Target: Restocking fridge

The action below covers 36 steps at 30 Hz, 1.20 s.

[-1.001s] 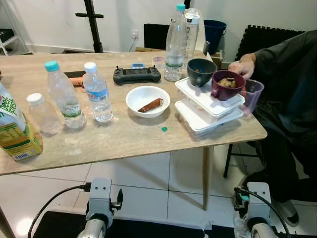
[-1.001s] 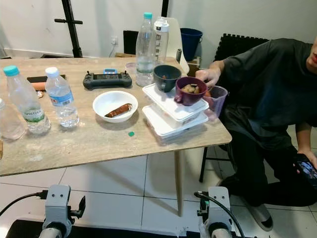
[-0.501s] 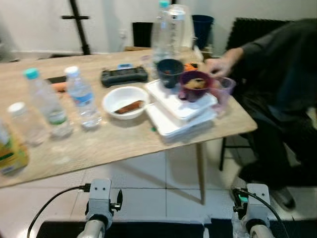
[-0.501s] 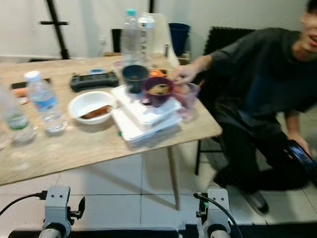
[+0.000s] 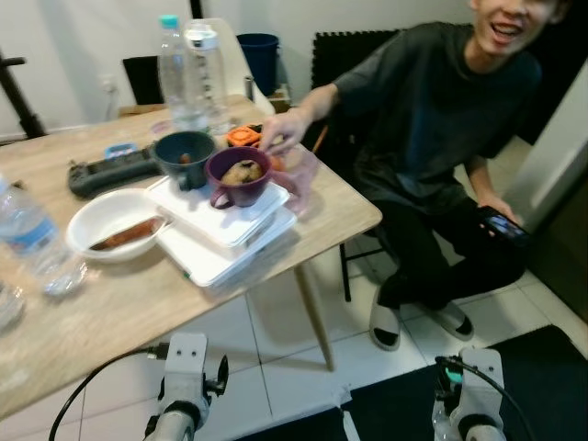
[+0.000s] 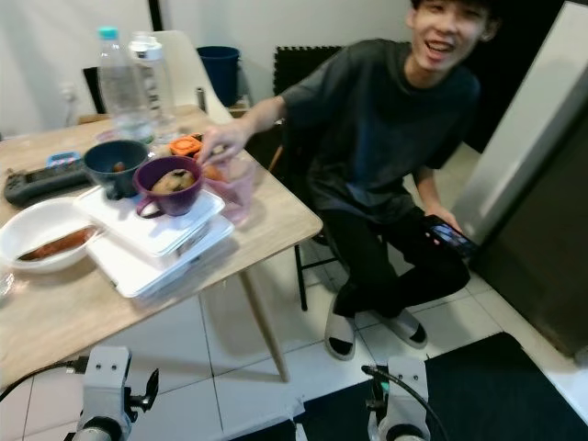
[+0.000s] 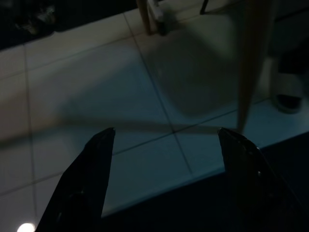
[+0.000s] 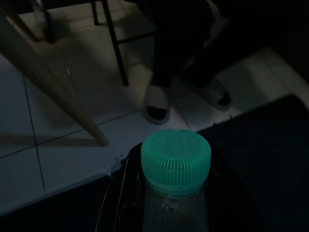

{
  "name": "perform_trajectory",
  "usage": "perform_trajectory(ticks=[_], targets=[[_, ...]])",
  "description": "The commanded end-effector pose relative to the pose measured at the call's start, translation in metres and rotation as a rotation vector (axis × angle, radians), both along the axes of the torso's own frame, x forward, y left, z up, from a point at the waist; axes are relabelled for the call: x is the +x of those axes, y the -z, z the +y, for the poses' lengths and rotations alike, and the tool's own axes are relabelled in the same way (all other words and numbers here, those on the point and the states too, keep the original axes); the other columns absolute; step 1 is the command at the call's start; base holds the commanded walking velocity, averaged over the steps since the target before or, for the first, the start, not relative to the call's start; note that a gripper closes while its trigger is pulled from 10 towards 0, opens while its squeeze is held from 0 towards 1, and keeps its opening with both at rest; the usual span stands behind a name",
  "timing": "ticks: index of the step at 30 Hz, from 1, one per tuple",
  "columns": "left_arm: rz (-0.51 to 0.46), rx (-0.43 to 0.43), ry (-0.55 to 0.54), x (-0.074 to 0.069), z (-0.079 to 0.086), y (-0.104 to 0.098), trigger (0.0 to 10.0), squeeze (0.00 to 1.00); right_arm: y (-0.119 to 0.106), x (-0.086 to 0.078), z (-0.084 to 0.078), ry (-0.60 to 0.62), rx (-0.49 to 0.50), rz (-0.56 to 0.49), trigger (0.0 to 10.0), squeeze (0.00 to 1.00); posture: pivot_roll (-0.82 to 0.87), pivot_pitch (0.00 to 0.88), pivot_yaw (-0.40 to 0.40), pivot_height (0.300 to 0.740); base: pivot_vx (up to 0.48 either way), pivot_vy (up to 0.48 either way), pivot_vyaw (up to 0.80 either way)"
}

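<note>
On the counter (image 5: 138, 303), leftmost, a labelled water bottle (image 5: 28, 241), print unreadable; beside it a white bowl (image 5: 108, 220), then stacked white containers (image 5: 220, 241) bearing a purple cup (image 5: 239, 176). Below the counter, the left gripper (image 7: 166, 140) hangs with fingers spread over floor tiles. Right of it, the right gripper (image 8: 176, 193) pinches a green-capped bottle (image 8: 176, 162). A seated person (image 6: 395, 138) reaches toward the counter.

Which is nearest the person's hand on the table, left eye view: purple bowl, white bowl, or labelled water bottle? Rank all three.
1. purple bowl: just beside the person's hand, on top of the white containers.
2. white bowl: on the table, left of the containers.
3. labelled water bottle: far left edge of view.
</note>
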<state>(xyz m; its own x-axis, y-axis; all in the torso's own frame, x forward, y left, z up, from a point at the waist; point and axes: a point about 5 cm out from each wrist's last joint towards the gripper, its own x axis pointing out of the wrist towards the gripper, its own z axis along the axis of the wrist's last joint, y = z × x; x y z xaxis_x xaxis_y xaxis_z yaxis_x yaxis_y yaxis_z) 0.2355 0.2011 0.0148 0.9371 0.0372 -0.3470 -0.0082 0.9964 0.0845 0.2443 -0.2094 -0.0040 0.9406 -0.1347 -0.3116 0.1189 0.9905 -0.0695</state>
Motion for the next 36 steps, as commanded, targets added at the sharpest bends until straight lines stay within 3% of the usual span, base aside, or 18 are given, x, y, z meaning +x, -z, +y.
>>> perform_trajectory(ticks=[1, 36], targets=[[0.022, 0.016, 0.009, -0.0038, 0.0011, 0.0027, 10.0, 0.00, 0.0026, -0.0047, -0.0059, 0.027, 0.004, 0.013, 10.0, 0.00, -0.06, 0.188, -0.012, 0.707, 0.000, 0.000, -0.80], [0.006, 0.019, 0.040, 0.0028, -0.0052, 0.0002, 10.0, 0.00, 0.0041, -0.0037, -0.0014, 0.003, -0.003, 0.020, 10.0, 0.00, -0.07, 0.157, -0.009, 0.707, 0.000, 0.000, -0.80]])
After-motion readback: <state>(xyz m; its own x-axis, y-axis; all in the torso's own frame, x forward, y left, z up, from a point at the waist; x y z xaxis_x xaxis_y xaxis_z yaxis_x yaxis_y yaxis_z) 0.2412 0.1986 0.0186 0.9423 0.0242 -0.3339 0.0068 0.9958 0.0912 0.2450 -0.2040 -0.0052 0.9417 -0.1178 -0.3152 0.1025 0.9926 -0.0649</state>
